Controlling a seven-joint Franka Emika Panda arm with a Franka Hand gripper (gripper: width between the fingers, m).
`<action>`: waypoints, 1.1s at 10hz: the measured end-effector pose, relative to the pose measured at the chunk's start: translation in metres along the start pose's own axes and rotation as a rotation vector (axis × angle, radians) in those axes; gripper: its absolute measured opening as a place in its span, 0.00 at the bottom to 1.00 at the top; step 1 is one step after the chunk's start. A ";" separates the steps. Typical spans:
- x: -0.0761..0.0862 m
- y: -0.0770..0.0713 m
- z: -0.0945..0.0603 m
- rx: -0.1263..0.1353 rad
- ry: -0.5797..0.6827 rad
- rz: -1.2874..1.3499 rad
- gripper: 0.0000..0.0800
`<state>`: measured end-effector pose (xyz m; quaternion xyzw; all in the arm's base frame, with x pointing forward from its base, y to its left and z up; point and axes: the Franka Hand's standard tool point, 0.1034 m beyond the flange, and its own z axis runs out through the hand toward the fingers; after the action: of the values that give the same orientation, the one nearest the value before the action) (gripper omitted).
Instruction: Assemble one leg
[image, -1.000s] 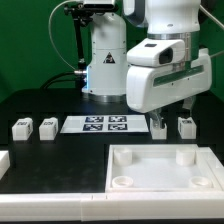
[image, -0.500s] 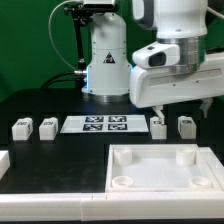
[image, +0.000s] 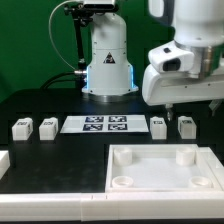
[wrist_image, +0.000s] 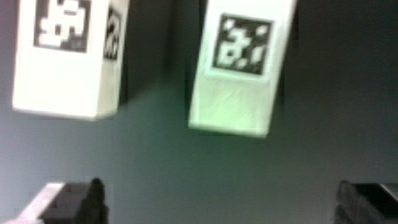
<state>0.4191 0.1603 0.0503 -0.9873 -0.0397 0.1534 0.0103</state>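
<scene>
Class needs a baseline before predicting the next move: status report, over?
Claw open, empty. Small white rectangular plastic leg with tag: not gripped. Identical second leg close beside it, not touching.

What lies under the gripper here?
Under the open gripper is bare table, with one leg just ahead of the fingers, a second leg beside it, both on the black table. The legs' undersides are hidden.

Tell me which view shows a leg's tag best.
The wrist view: one leg lies close to the camera, and the black-and-white pattern of its tag shows, if blurred. The exterior view shows the two legs on its right only small, with their tags no more than dark specks.
</scene>
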 end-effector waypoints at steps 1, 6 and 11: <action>0.003 -0.005 -0.001 -0.017 -0.150 0.031 0.81; 0.007 -0.006 0.008 -0.033 -0.535 0.044 0.81; -0.013 -0.007 0.039 -0.039 -0.542 0.057 0.81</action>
<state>0.3948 0.1662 0.0168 -0.9110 -0.0163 0.4113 -0.0239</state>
